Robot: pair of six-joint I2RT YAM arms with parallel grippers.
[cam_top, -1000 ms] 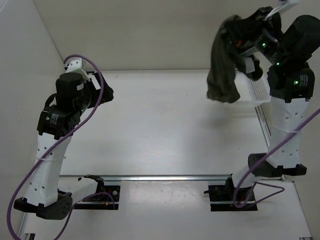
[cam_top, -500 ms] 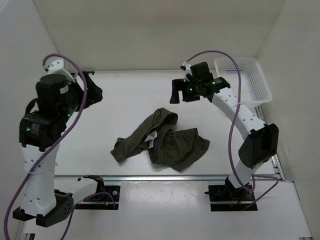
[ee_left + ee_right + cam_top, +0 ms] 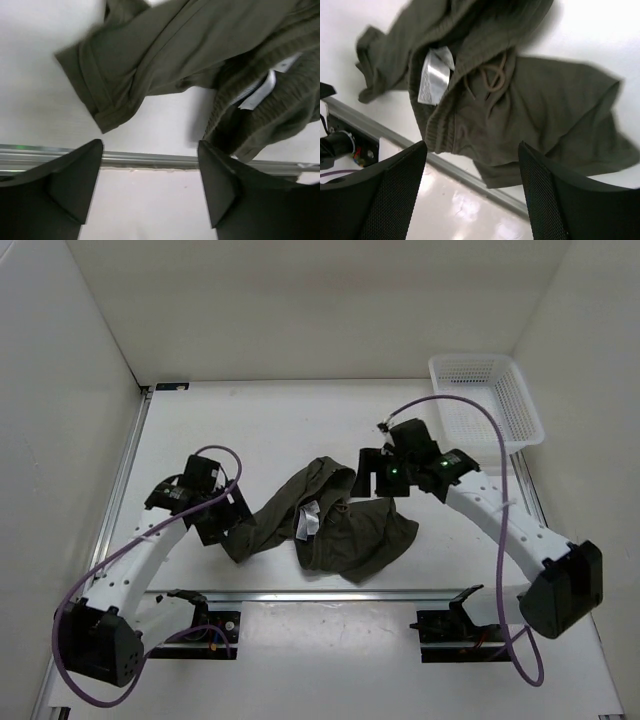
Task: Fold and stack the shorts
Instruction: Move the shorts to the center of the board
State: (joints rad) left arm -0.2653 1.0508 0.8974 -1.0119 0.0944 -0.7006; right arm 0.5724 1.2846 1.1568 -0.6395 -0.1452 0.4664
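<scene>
The shorts (image 3: 330, 525) lie in a crumpled heap on the smooth white tabletop (image 3: 250, 430). They are soft olive cloth with a ribbed elastic waistband, a looped drawstring (image 3: 490, 80) and a white label (image 3: 434, 75) showing. Your left gripper (image 3: 225, 518) hangs released at the shorts' left leg hem. Your right gripper (image 3: 372, 480) is released over their far right edge. Neither holds cloth. Flatten first: pinch both waistband corners, draw them apart and let the legs trail smooth.

Shorts (image 3: 340, 525) dark olive-green, label (image 3: 309, 520) white; basket (image 3: 485, 400) white mesh; table (image 3: 250, 430) white; cables (image 3: 440, 398) purple.
</scene>
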